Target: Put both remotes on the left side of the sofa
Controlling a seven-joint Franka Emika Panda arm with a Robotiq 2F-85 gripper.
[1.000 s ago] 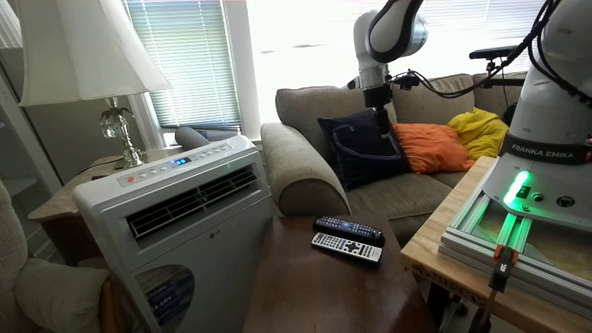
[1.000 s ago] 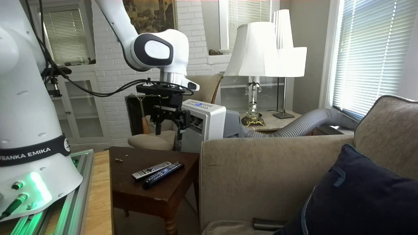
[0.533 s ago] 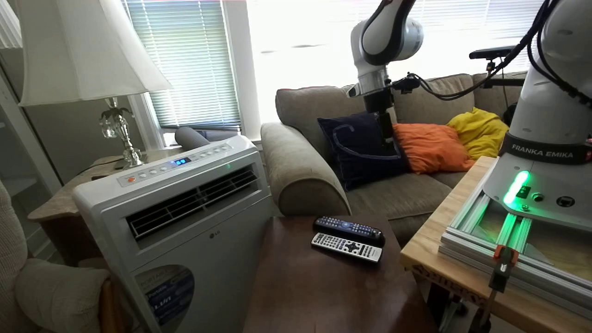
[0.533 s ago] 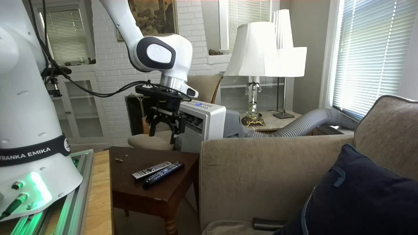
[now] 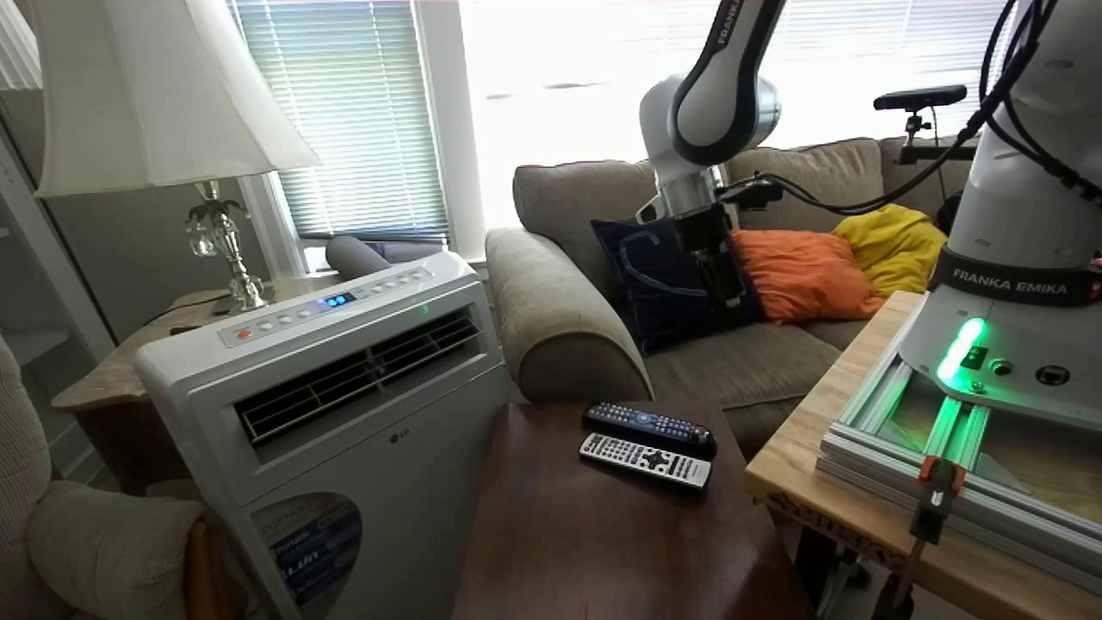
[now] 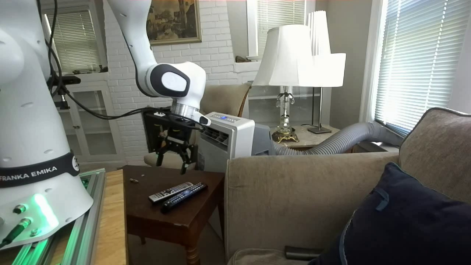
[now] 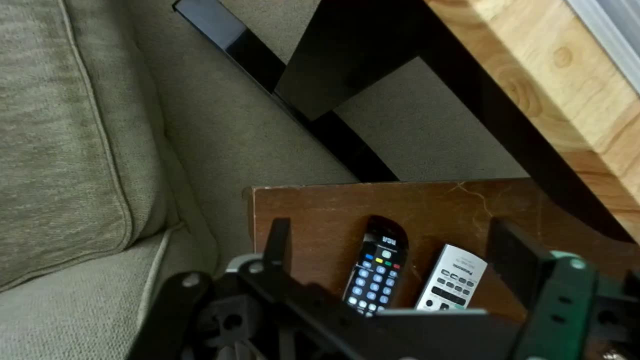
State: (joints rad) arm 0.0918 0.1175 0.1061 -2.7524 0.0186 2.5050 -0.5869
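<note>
A black remote (image 5: 650, 429) and a silver remote (image 5: 646, 461) lie side by side on the brown side table. The black remote (image 6: 184, 197) and silver remote (image 6: 171, 192) also show in another exterior view. In the wrist view the black remote (image 7: 376, 267) and silver remote (image 7: 452, 280) lie between the fingers, their lower ends hidden by the gripper. My gripper (image 6: 171, 166) is open and empty above the table, apart from both remotes; it also shows in the wrist view (image 7: 388, 245). The olive-grey sofa (image 5: 560, 319) stands beside the table; its arm (image 6: 294, 195) is nearest.
The brown side table (image 5: 551, 534) stands between the white air conditioner (image 5: 379, 482), the sofa arm and the wooden robot bench (image 5: 792, 448). Dark blue (image 5: 663, 284), orange (image 5: 801, 275) and yellow (image 5: 895, 245) cushions rest on the sofa. A dark object (image 6: 302, 253) lies on its seat.
The arm and open gripper have moved down toward the table and, in an exterior view, somewhat left, with the wrist tilting. Both remotes have stayed in place.
</note>
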